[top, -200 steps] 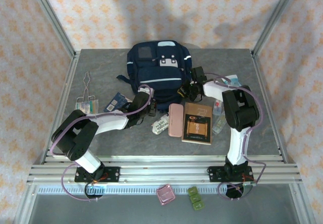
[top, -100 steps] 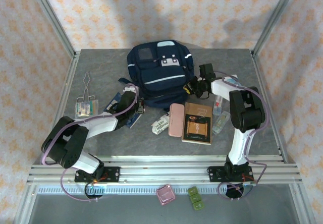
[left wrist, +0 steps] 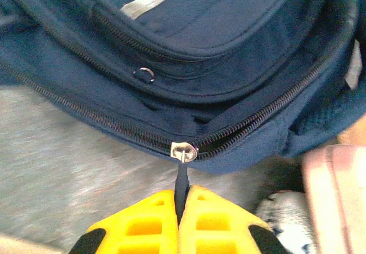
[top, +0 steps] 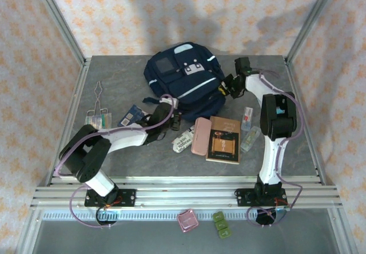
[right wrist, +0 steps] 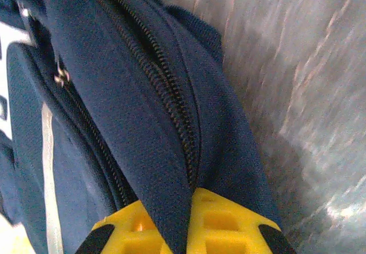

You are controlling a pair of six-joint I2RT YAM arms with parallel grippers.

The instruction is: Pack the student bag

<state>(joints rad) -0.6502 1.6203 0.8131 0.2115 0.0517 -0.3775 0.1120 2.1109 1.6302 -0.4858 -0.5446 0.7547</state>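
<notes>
Grippers both hold the large navy-blue fabric student bag, which lies tilted at the back-centre of the grey table. The left gripper has its yellow fingers pinched on the dark zipper pull at the bag's near edge. The right gripper is clamped on a fold of fabric at the bag's right side.

a lab test cell: grey table inside an aluminium frame, patterned backdrop walls, left arm and right arm bolted to rails.
</notes>
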